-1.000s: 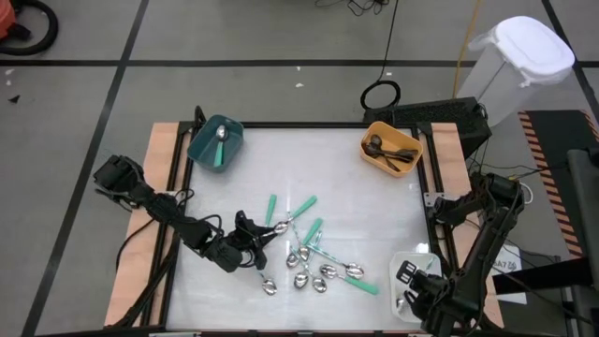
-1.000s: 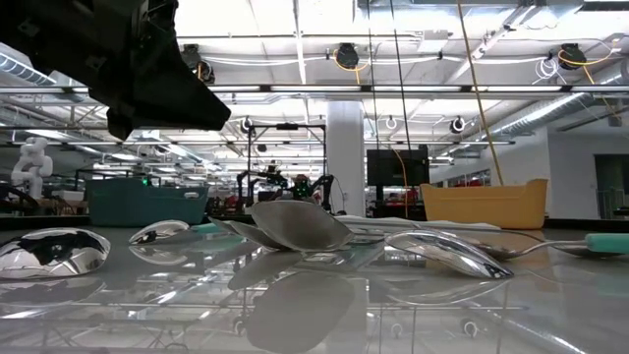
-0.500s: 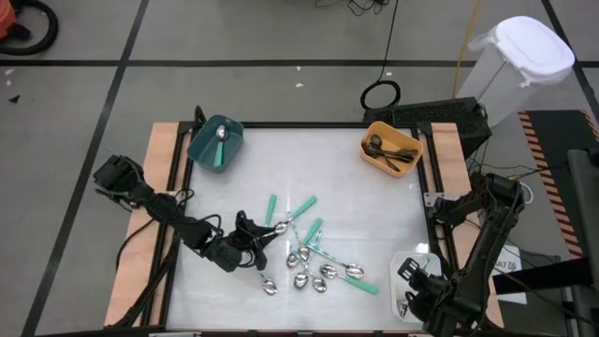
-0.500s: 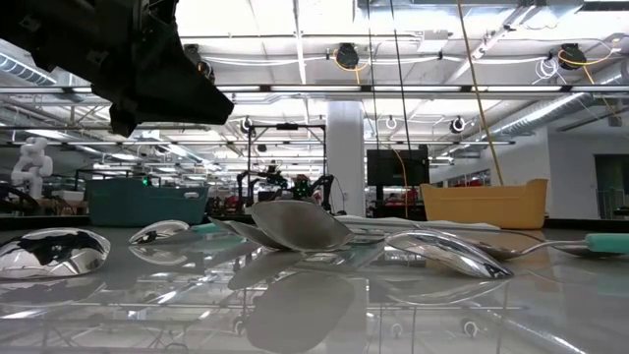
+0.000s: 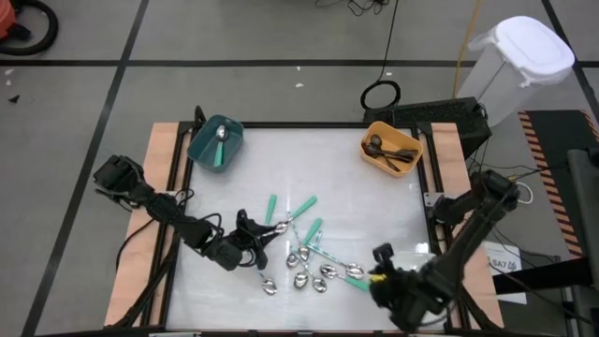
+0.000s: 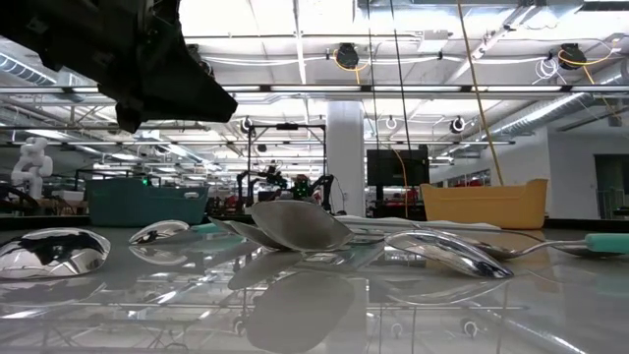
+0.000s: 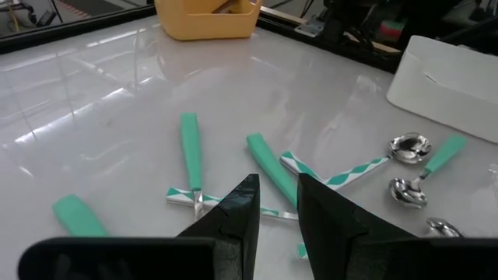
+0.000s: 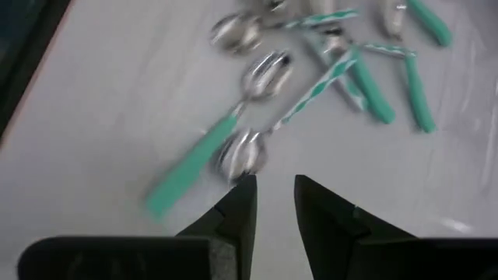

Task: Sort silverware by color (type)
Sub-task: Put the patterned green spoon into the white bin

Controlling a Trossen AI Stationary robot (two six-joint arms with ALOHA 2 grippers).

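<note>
From above, the left pincer (image 5: pixel 265 233) hangs at the near-left edge of the silverware (image 5: pixel 314 257) scattered mid-table, its fingers a narrow gap apart and empty, as its wrist view confirms. The right pincer (image 5: pixel 382 255), likewise slightly parted and empty, sits at the pile's right end. The teal bin (image 5: pixel 216 143) holds one spoon and the orange bin (image 5: pixel 391 148) dark utensils.

Silverware (image 5: pixel 314 257) scattered flat mid-table: shiny spoons, teal handles.
</note>
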